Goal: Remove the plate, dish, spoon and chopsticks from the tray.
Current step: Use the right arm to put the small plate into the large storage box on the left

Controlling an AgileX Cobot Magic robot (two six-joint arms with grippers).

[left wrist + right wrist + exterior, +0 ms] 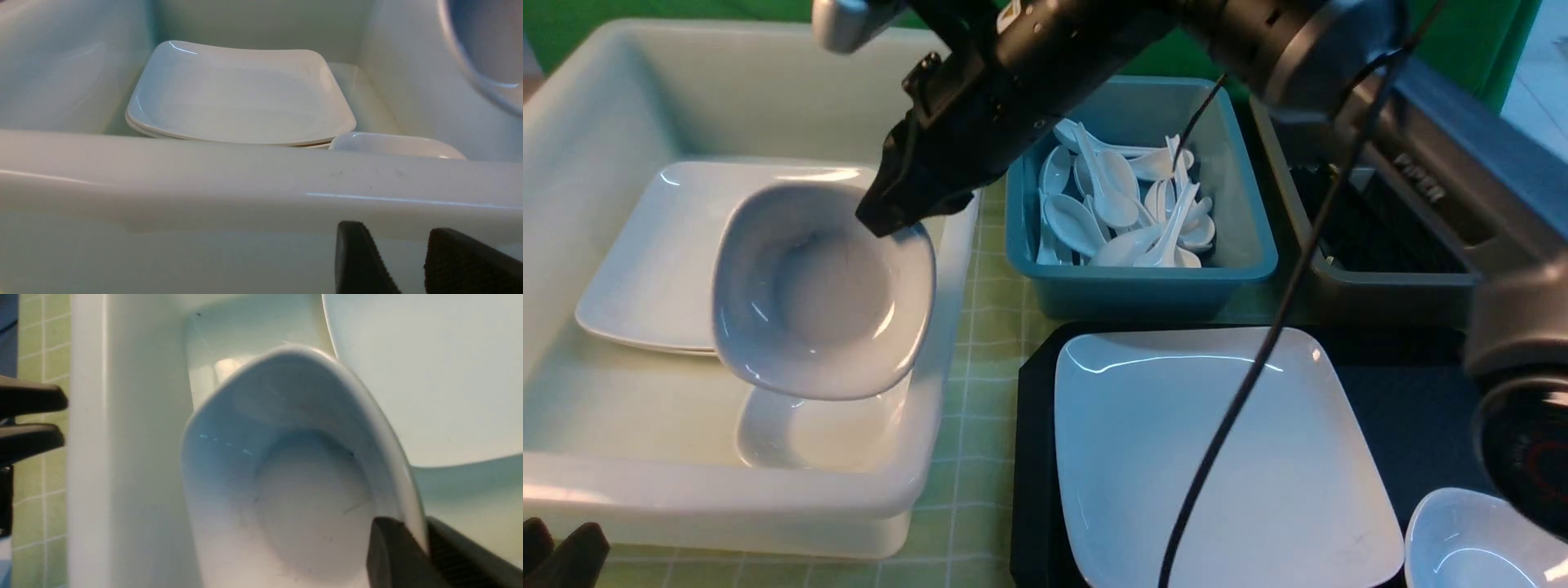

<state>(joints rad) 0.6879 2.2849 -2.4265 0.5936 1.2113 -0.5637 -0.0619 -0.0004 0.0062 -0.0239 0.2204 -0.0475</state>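
Green checked cloth is covering the surface (980, 490). Nearest, the black tray (1036, 457) is carrying the large square plate (1217, 457), with a second deep dish (1470, 543) sitting just beside it at the right. The left tool (394, 232) is hanging empty, fingers apart, outside the white tub (727, 498). Over that tub, the right tool (898, 224) is pinching the rim of a tilted deep dish (825, 294). Beyond, soup spoons (1119, 212) are lying in a teal bin (1143, 286).

A: What kind of place is this?
B: A staged canteen dish-return station. A black tray (1033, 457), a white tub (727, 498) of stacked plates (645, 269), a teal bin (1135, 298) heaped with soup spoons (1094, 220).
A: A real kitchen?
B: More a test lab: green checked mat (980, 425) underneath, green backdrop (1486, 33) behind.
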